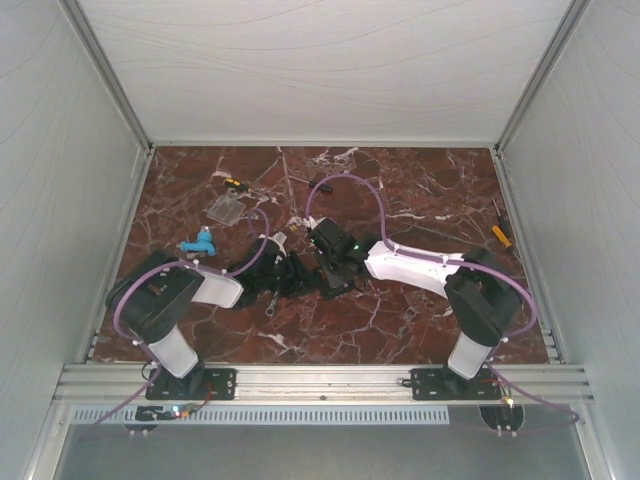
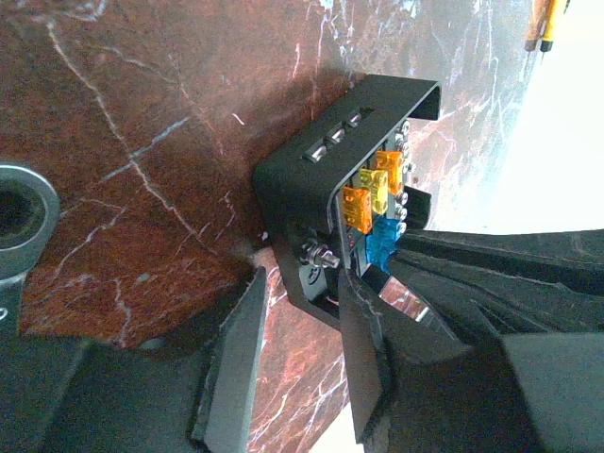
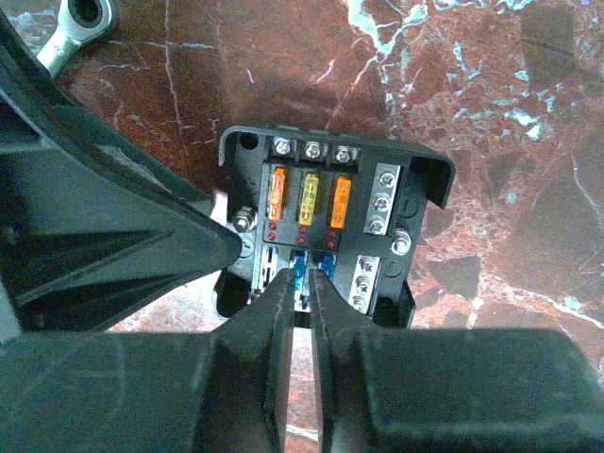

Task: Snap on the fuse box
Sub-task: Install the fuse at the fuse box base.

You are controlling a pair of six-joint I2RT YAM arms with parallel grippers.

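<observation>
Centrally on the red marble table (image 1: 430, 200), the black fuse box (image 3: 423, 203) lay face up, orange and yellow fuses showing. Your right gripper (image 3: 302, 279) had its fingers almost together, pinching a blue fuse (image 2: 379, 243) inside the box. Your left gripper (image 2: 304, 283) straddled the box's corner, partly open; whether it actually gripped could not be told.

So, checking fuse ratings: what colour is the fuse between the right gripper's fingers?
Blue. The fuse shows best in the right wrist view.
</observation>
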